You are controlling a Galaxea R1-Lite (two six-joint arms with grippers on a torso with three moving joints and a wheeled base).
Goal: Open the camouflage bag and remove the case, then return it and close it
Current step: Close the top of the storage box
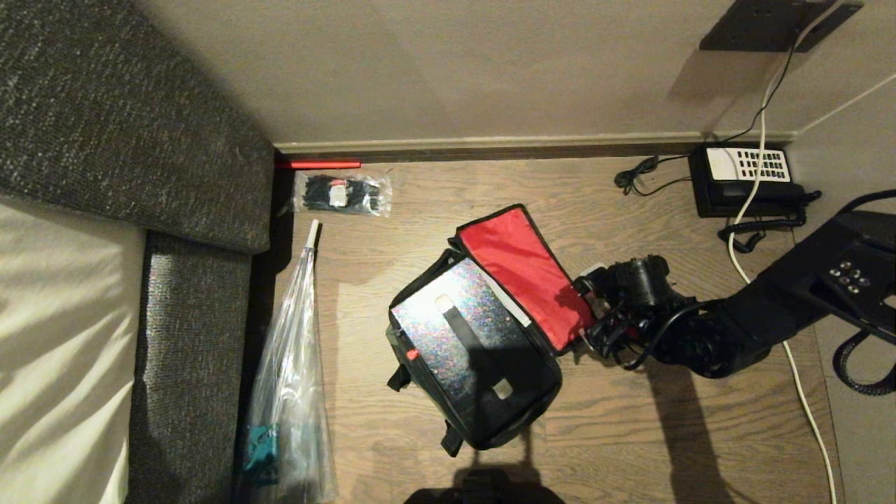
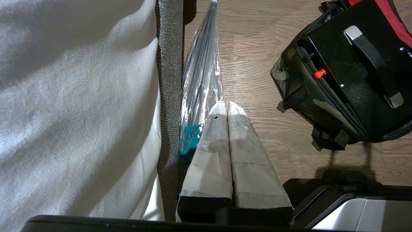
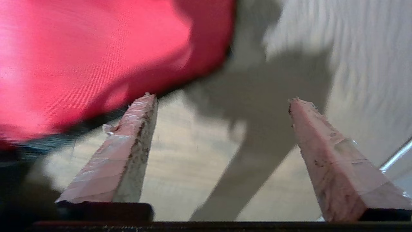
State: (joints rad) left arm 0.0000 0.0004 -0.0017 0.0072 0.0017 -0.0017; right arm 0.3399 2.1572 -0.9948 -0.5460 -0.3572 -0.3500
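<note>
The camouflage bag stands on the wooden floor with its lid thrown back, red lining facing up. Inside it sits the case, black with a top handle and a small red latch. My right gripper is at the lid's right edge, open. In the right wrist view, nothing lies between the right gripper's fingers, and the red lining is just beside one fingertip. My left gripper hangs parked and shut near the sofa, with the bag and the case off to its side.
A grey sofa with a white cover fills the left. A clear plastic-wrapped umbrella lies along it. A small plastic bag of black parts and a red stick lie by the wall. A black telephone and a white cable are at the right.
</note>
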